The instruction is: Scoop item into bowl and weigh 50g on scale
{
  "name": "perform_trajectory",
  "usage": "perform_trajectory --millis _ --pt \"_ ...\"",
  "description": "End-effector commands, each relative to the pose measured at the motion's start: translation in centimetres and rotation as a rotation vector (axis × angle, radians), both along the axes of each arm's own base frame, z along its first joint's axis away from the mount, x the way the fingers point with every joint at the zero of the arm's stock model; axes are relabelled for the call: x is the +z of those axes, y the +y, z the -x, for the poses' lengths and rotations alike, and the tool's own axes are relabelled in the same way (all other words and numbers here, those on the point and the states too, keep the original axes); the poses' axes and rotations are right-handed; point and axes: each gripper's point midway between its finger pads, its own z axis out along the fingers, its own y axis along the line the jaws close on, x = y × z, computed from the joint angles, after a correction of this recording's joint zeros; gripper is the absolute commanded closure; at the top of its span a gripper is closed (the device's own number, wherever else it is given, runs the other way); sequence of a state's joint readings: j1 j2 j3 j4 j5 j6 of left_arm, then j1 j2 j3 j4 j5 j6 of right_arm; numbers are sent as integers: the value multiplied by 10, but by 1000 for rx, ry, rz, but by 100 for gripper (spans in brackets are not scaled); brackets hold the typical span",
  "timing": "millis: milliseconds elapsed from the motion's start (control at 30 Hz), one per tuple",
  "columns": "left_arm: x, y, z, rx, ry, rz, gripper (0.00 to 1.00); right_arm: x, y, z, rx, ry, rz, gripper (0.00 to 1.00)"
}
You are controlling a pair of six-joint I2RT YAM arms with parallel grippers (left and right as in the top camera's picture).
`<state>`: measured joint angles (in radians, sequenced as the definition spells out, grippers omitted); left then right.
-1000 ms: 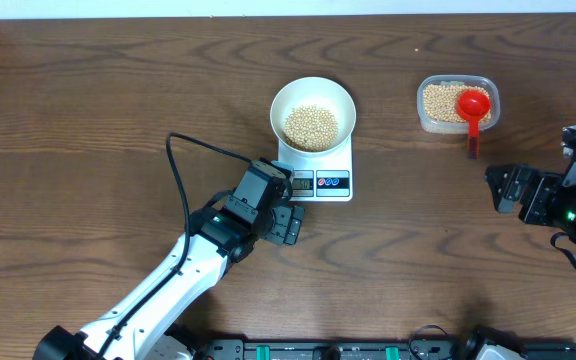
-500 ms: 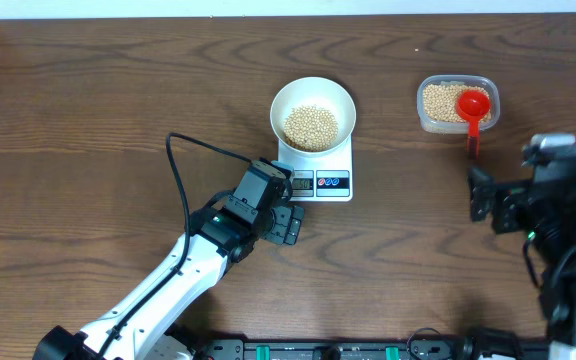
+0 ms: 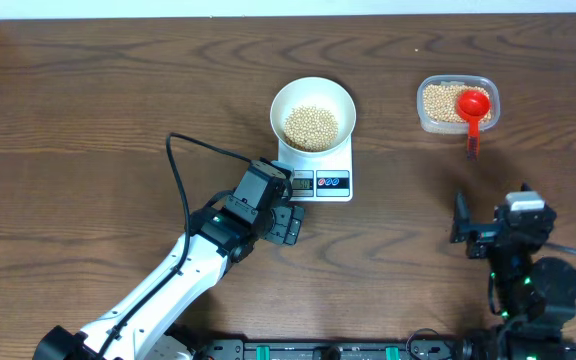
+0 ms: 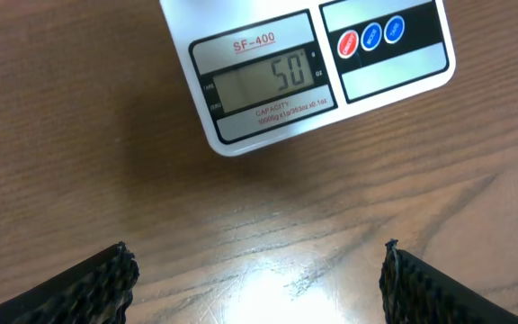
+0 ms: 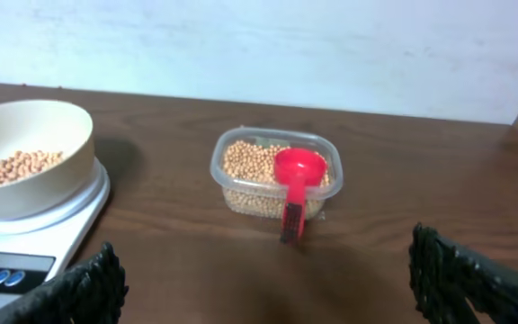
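Note:
The white bowl (image 3: 312, 112) stands on the white scale (image 3: 324, 181) and holds a heap of tan beans (image 3: 311, 126). In the left wrist view the scale's display (image 4: 263, 81) reads 50. My left gripper (image 3: 286, 224) is open and empty, just below the scale's front left corner; its fingertips (image 4: 254, 279) frame bare table. My right gripper (image 3: 460, 232) is open and empty at the front right, well short of the tub; its fingertips (image 5: 263, 279) also frame bare table. The bowl (image 5: 25, 157) and scale (image 5: 34, 243) show at the left of the right wrist view.
A clear plastic tub (image 3: 456, 104) of beans stands at the back right, with a red scoop (image 3: 473, 112) resting in it, handle hanging over the front rim. It also shows in the right wrist view (image 5: 277, 175). A black cable (image 3: 183, 165) loops from the left arm.
The right arm has swung from the right edge toward the front centre-right and turned its gripper toward the tub. The left arm, bowl and scale have not moved.

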<state>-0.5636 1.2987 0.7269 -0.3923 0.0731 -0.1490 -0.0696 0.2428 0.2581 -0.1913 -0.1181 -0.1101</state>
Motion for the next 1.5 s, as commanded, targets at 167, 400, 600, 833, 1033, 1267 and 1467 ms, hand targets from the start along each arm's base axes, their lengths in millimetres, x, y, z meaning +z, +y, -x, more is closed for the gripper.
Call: perform_trajectory --millis 167,400,600,833,1033,1267,1467 --pt "3 2 -1 -2 -12 -4 11 -20 3 4 -11 -65 1 1" --pt "3 2 -1 -2 -12 -4 11 -34 3 5 -11 -76 1 1" --pt "3 2 -1 -2 -12 -4 11 -40 3 4 -11 -92 2 1" --pt "2 2 -1 -2 -11 -4 11 -41 0 4 -25 -92 15 1" --pt "3 2 -1 -2 -12 -4 11 -41 -1 4 -34 -91 19 1" --pt "2 2 -1 -2 -11 -4 11 -39 -2 3 -36 -109 19 1" --pt "3 2 -1 -2 -12 -4 11 -41 -2 3 -34 -103 18 1"
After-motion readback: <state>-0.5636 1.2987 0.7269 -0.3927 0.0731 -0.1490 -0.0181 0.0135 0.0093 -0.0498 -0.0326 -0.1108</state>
